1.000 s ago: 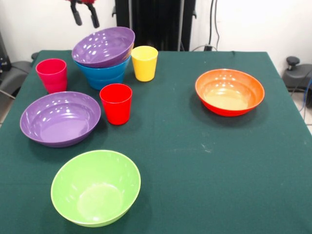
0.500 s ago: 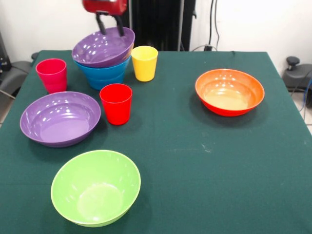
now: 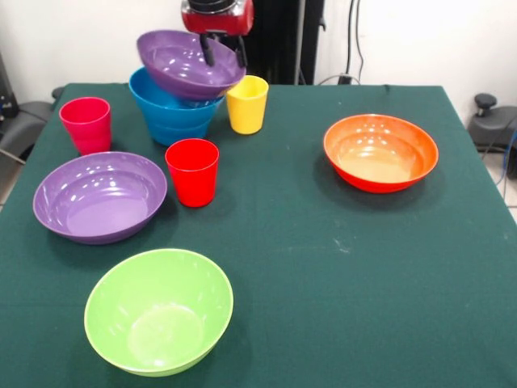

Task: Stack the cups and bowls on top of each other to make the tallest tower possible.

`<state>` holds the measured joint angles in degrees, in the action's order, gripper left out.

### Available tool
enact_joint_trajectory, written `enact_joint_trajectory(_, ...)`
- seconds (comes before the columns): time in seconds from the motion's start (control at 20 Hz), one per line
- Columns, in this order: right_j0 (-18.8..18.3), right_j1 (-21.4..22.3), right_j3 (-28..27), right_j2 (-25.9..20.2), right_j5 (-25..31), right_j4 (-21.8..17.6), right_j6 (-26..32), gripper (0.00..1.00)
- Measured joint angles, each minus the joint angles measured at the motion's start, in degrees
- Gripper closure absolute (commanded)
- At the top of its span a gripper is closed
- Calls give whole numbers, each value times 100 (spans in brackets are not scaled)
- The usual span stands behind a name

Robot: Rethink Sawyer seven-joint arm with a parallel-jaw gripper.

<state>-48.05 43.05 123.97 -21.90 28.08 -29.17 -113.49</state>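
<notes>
My gripper [image 3: 224, 53] is at the back, open, with one finger inside and one outside the right rim of a wide purple bowl [image 3: 182, 66]. That bowl sits tilted in the deep blue bowl [image 3: 166, 117], forming a low tower. The yellow cup [image 3: 246, 105] stands just right of them, close to the purple rim. The red cup [image 3: 192, 171] stands in front, and the pink-magenta cup [image 3: 86, 124] at the left. A second wide purple bowl [image 3: 98, 196], the lime green bowl [image 3: 158, 311] and the orange bowl [image 3: 380, 152] sit apart. The smaller blue bowl is hidden.
All stand on a dark green tablecloth [image 3: 323, 259]. The robot's black pedestal [image 3: 275, 40] rises behind the far edge. A dark chair part [image 3: 24, 121] shows at the left and a dark fixture [image 3: 489, 121] at the right.
My gripper came down and right onto the upper purple bowl's rim. That bowl shifted right and tipped, baring the blue bowl's left rim. The yellow cup slid slightly right.
</notes>
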Motion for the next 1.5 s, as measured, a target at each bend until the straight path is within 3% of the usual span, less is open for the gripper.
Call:
enact_joint_trajectory(0.55,37,-333,-121,296,-195,71,0,0)
enact_joint_trajectory(0.95,-24,-195,-130,317,-148,234,0,0)
enact_joint_trajectory(1.5,-327,505,-378,290,1004,560,0,0)
